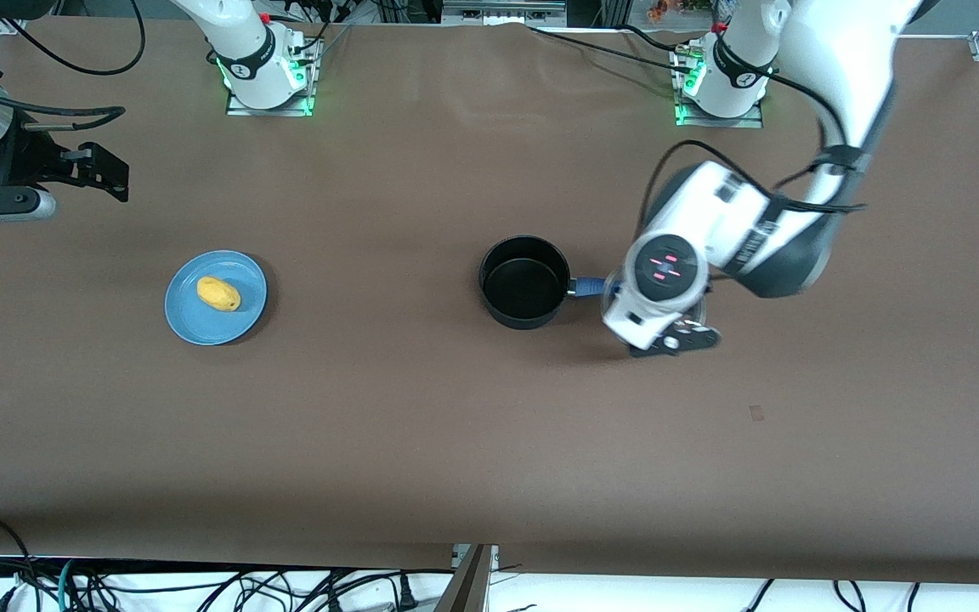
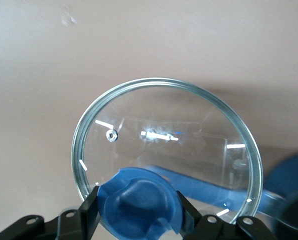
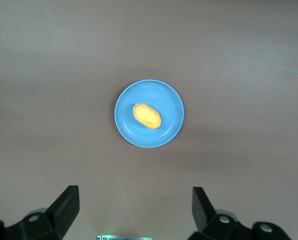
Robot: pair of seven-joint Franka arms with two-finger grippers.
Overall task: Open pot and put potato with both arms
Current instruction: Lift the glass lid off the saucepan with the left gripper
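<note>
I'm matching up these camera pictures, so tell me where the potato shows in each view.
Front view: potato on the blue plate, toward the right arm's end.
Left wrist view: not in it.
Right wrist view: potato mid-picture on the plate.
Shared landmark: the blue plate.

Lidless pot (image 1: 524,282); potato (image 1: 218,294) on plate (image 1: 188,319)
</note>
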